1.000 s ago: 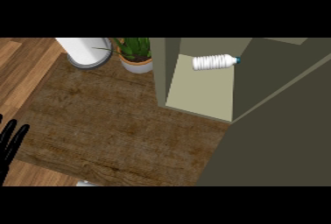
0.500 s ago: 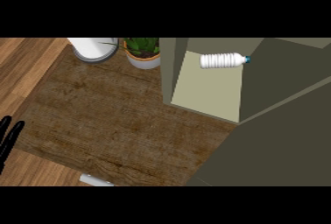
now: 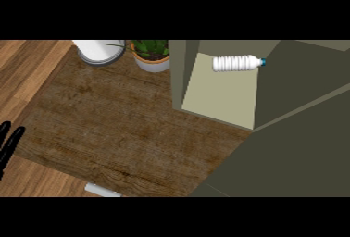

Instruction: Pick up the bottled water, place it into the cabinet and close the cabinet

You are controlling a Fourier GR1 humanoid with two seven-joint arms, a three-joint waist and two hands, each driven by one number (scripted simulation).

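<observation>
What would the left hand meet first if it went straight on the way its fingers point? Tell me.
The left hand shows at the view's left edge, fingers straight, pointing up the picture. That line runs over bare wooden counter only; the way looks free, though height is unclear.

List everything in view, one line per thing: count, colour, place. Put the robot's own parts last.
bottled water: one, clear with a blue cap, lying on its side inside the cabinet.
cabinet: one, olive green, at the right, open.
potted plant: one, green in a grey pot, at the top beside the cabinet.
white container: one, top left, cut off by the edge.
counter: one, brown wood.
left hand: one, black, at the left edge, fingers straight.
</observation>
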